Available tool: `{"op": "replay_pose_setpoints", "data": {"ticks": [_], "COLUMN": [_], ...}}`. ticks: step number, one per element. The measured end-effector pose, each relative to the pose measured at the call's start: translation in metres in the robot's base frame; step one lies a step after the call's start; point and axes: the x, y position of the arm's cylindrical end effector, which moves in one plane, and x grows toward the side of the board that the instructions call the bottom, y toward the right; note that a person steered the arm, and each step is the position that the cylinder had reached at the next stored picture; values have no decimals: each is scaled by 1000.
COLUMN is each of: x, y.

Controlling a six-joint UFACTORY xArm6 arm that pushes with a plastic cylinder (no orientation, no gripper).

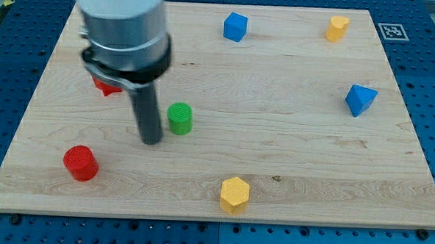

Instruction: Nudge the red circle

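The red circle (80, 163) is a short red cylinder near the board's lower left. My tip (151, 140) rests on the board up and to the right of it, with a clear gap between them. A green cylinder (179, 118) stands just right of the rod, close to it. A second red block (106, 85) is partly hidden behind the arm's body at the view's upper left; its shape cannot be made out.
A yellow hexagonal block (235, 194) sits near the bottom edge. A blue cube (235, 26) and a yellow block (338, 28) are near the top. A blue block (360, 99) is at the right. The wooden board (290, 140) lies on a blue perforated table.
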Motion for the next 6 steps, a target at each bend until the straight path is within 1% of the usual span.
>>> {"op": "replay_pose_setpoints", "data": {"ticks": [1,2,3,4,5,6], "x": [-11,9,63,97,71,17], "y": [-62,-104,-116,-92,-28,18]}}
